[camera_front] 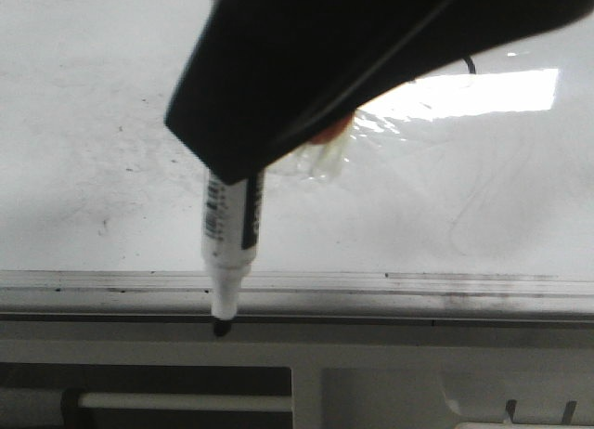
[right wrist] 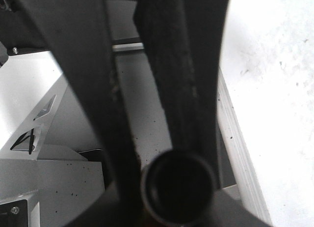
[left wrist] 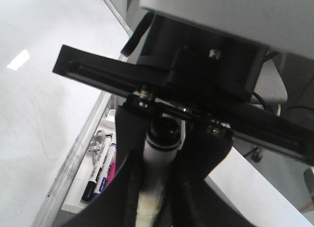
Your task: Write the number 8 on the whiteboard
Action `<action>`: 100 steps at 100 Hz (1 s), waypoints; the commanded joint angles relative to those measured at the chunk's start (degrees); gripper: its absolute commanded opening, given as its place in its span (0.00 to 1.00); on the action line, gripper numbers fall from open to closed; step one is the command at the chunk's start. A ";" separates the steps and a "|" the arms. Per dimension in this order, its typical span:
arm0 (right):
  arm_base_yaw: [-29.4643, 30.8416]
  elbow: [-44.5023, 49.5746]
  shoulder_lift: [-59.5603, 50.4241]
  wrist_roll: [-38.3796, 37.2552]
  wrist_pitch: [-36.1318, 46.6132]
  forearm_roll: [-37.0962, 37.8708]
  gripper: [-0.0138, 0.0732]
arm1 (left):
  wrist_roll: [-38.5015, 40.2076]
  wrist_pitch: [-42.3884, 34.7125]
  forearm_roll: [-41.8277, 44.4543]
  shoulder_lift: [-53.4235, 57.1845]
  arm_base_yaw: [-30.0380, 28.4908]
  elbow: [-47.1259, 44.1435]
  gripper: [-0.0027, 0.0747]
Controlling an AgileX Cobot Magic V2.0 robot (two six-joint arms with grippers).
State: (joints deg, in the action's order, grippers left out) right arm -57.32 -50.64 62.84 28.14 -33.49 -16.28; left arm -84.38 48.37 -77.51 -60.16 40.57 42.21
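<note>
The whiteboard is glossy white with specks and glare, and its silver rail runs along the near edge. No whole black number 8 shows on it, only the end of a black stroke past the gripper and faint grey curves at the right. A white marker hangs upright under a black gripper body, with its bare black tip just off the rail. In the left wrist view my left gripper is shut on the marker barrel. In the right wrist view my right gripper is closed round the marker's round black end.
A white pen tray with spare markers lies beside the rail, on the robot's side. A white block and a grey desk strip border the board. The right gripper's black rail is close in front of the left wrist camera.
</note>
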 commanded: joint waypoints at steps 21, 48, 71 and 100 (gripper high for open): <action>-0.09 -2.51 -0.81 1.08 5.99 2.36 0.31 | 0.16 -2.40 -3.26 0.54 0.43 1.63 0.01; 4.97 -2.51 -2.88 1.08 2.24 7.76 0.66 | 0.03 -5.68 -3.26 0.54 0.43 1.63 0.01; 13.86 -2.51 -9.99 1.08 -1.80 8.17 0.66 | 1.01 -9.56 -3.26 0.54 0.43 1.63 0.01; 21.54 -2.51 -19.59 0.95 -9.92 9.77 0.28 | 8.41 -20.86 -3.26 0.54 0.43 1.63 0.01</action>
State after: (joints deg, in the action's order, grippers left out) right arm -37.63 -51.10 46.15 28.50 -45.19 -6.77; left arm -78.81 31.38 -77.62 -60.27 40.57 42.21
